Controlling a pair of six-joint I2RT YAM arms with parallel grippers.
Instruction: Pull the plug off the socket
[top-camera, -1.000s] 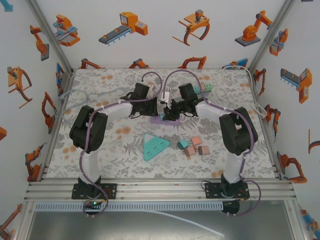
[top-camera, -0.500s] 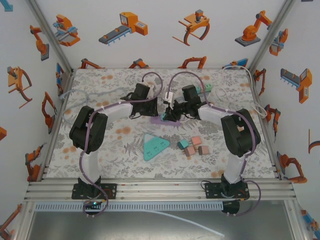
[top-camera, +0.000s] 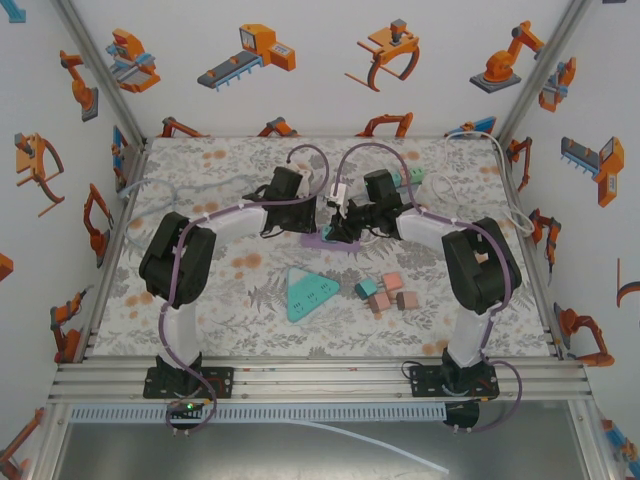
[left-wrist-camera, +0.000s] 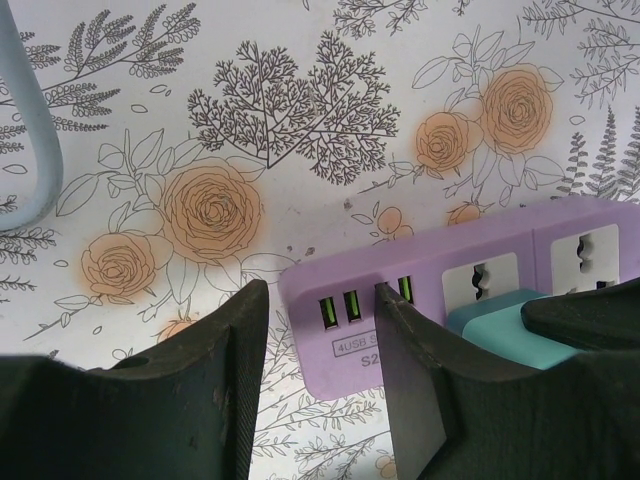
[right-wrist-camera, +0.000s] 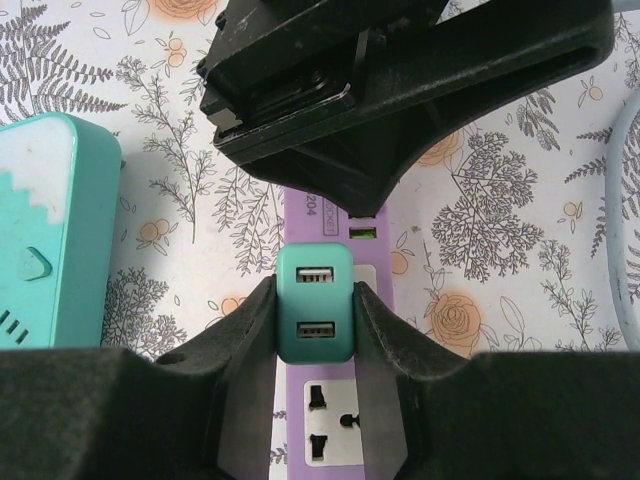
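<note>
Plug: a teal, round-cornered block (right-wrist-camera: 314, 330) seated on the purple socket strip (right-wrist-camera: 332, 420), next to the strip's left end, mid-table and towards the far side.
Plug and jaws: the right gripper (right-wrist-camera: 313, 288) is clamped on the plug, one finger against each of its opposite sides.
Left gripper (left-wrist-camera: 318, 300): the jaws stand a little apart and clamp nothing. One finger lies over the strip's top by the lit ports. The other is just beside the strip's end, with bare table (left-wrist-camera: 300, 150) between them.
Right wrist view: the plug's top face, with two USB ports one above the other; a teal block (right-wrist-camera: 50, 230) lies apart on the near side.
Left wrist view: the strip's end, with green-lit USB slots, and the plug's side (left-wrist-camera: 500, 320).
Top view: both grippers meet over the strip (top-camera: 318, 241).
</note>
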